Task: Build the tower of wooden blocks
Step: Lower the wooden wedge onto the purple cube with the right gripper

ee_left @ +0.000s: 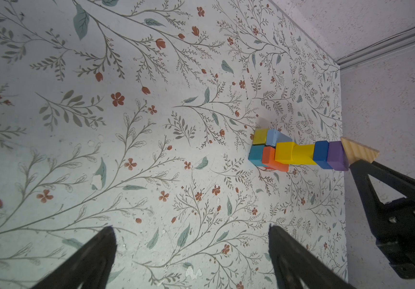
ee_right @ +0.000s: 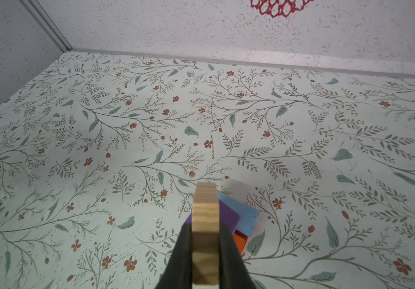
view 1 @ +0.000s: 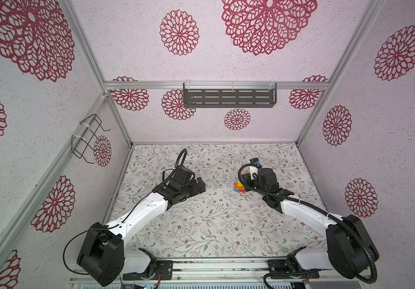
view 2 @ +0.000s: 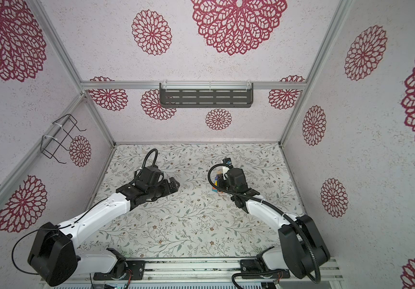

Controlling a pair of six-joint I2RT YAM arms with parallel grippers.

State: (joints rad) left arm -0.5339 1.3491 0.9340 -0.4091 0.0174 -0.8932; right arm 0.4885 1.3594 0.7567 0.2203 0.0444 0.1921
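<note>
The left wall, pale and stamped with dark red rosettes, carries a black wire rack tied to a slanting aluminium rail. Beside it the left gripper hangs well above the table, left of centre, its jaws spread wide with nothing between them. The table wears a pale floral print (grey sprigs, teal leaves, small rust flowers), scuffed in places in the left wrist view. On the back wall, above the middle, hangs a dark slotted shelf.

Right of centre stands the tower, well apart from the left gripper. It has yellow, light blue, teal and orange blocks at the foot, then yellow, blue and a purple block. At its top is the unpainted wedge, pinched between the jaws of the right gripper, which stands over the tower. The wedge seems to touch the purple block, though I cannot tell whether its weight rests there. In both top views the right arm hides most of the tower. Past it the right wall bears the same rosettes.
</note>
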